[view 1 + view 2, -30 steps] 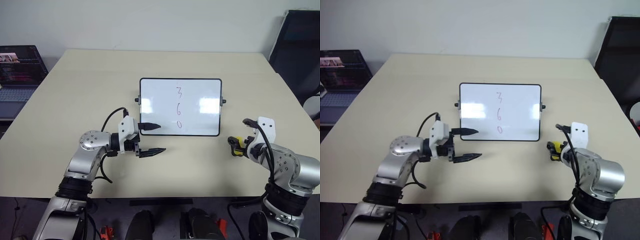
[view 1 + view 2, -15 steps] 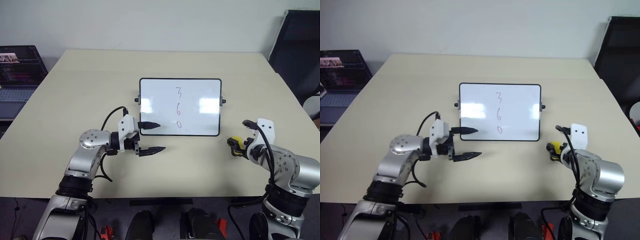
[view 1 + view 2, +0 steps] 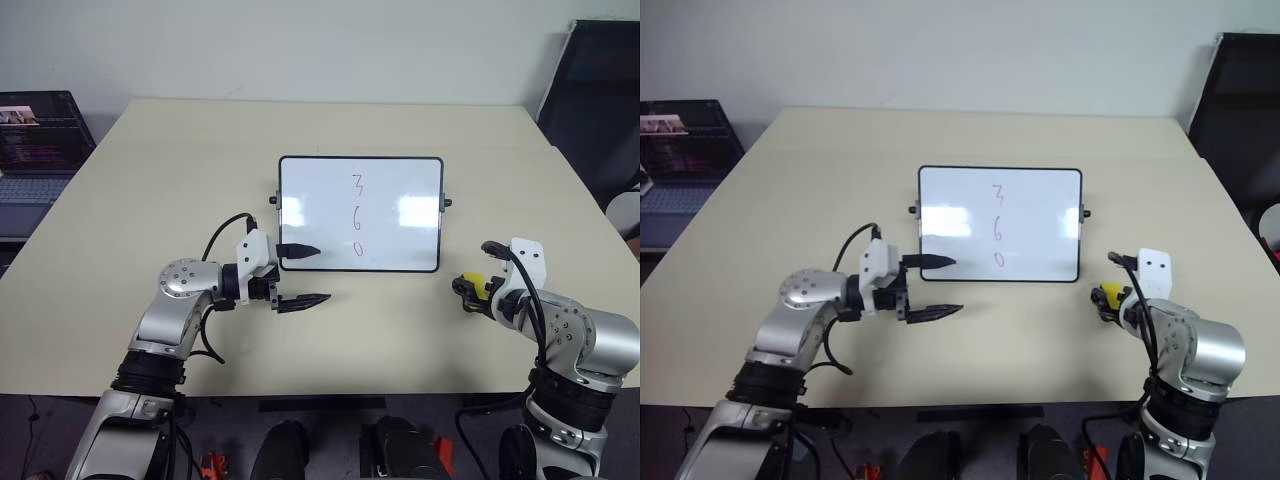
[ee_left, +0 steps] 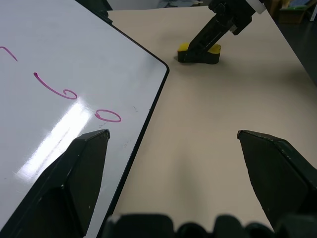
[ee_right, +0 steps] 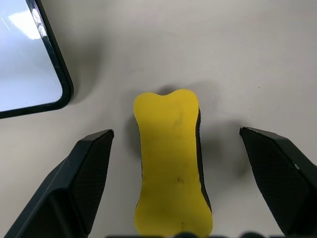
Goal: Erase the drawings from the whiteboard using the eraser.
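The whiteboard point(image 3: 310, 200) stands tilted mid-table with the red drawings point(image 3: 357, 215), digits in a column, on it. My left gripper point(image 3: 322, 274) hovers open at the board's near-left corner, one finger over the frame, nothing held. In the left wrist view the board's edge runs under my left gripper point(image 4: 172, 133). The yellow eraser point(image 3: 478, 288) with its black base rests on the table to the right of the board. My right gripper point(image 5: 176, 133) is open and straddles the eraser point(image 5: 171, 158), with a gap on each side.
A laptop point(image 3: 35, 150) stands beyond the table's left edge. A dark chair point(image 3: 600, 90) is at the far right. Bare table surface point(image 3: 400, 330) stretches between the two arms and behind the board.
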You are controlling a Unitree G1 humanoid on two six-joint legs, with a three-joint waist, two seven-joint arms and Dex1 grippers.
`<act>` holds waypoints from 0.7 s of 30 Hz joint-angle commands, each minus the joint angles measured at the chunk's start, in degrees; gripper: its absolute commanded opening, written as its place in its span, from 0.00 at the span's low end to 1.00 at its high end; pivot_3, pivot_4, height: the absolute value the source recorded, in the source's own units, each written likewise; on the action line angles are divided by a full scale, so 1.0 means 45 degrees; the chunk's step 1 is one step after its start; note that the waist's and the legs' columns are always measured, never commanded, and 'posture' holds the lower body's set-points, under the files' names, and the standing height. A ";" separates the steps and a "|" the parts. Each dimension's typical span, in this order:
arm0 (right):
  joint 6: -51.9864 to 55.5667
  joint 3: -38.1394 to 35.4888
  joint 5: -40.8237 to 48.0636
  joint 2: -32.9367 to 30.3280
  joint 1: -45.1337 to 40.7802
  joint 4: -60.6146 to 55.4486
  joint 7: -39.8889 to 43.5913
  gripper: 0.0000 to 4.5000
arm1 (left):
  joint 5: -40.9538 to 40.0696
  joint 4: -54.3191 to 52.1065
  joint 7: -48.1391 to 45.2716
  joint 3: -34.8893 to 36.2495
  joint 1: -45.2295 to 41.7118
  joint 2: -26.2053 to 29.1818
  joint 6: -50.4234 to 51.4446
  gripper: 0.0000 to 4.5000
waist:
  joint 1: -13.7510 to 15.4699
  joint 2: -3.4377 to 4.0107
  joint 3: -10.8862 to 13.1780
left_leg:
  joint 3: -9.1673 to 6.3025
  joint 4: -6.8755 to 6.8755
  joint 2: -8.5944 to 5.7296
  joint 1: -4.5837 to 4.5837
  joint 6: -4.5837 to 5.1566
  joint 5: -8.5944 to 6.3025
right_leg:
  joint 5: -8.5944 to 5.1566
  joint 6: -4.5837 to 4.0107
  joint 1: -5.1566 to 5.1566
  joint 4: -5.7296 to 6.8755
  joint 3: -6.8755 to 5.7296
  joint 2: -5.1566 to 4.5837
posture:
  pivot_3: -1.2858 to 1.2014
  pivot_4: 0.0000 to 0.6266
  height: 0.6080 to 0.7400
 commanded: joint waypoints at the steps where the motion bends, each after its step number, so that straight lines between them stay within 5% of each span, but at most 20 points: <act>1: -0.0086 -0.0138 0.0007 -0.0093 -0.0096 -0.0188 0.0055 0.94 | -0.0061 -0.0253 0.0015 0.0245 -0.0139 0.0063 -0.0282 1.00 | 0.0000 0.0000 0.0000 | -0.0001 0.0000 0.0000 0.0000 0.0000 0.0000 | 0.0000 0.0000 0.0000 0.0000 0.0000 0.0000 | 0.52 0.24 1.00; 21: 0.0010 -0.0016 -0.0010 -0.0309 -0.0128 -0.0398 0.0042 0.97 | -0.0043 -0.0197 -0.0046 0.0191 -0.0239 0.0045 -0.0349 1.00 | 0.0005 0.0000 0.0000 | 0.0000 0.0001 0.0000 0.0000 0.0000 0.0000 | 0.0000 0.0000 0.0000 0.0001 0.0001 0.0000 | 0.52 0.24 1.00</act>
